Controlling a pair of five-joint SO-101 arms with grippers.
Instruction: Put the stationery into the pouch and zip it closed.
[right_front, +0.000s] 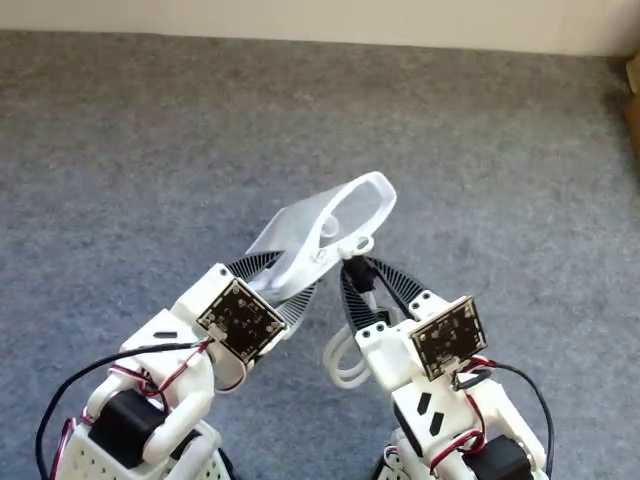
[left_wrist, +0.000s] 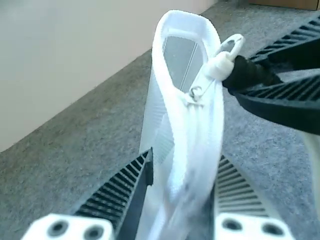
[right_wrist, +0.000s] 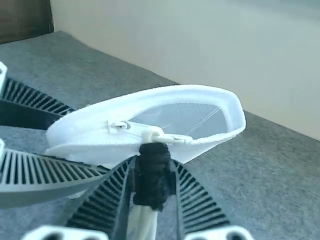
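A white mesh pouch (right_front: 335, 220) hangs in the air above the grey carpet, its far end gaping open. My left gripper (right_front: 293, 285) is opening around the pouch's near end; in the left wrist view the pouch (left_wrist: 182, 130) stands between the jaws of my left gripper (left_wrist: 182, 172). My right gripper (right_front: 352, 263) is shut on a black tab (right_wrist: 152, 167) tied to the white zipper pull (right_wrist: 152, 135). The zipper slider (right_wrist: 117, 125) sits partway along the pouch (right_wrist: 200, 117). I cannot make out what lies inside.
Grey carpet (right_front: 150, 150) spreads all around, with a pale wall (right_front: 300, 15) along the back. A brown wooden edge (right_front: 634, 100) shows at the far right. A white cable loop (right_front: 343, 360) hangs beside the right arm.
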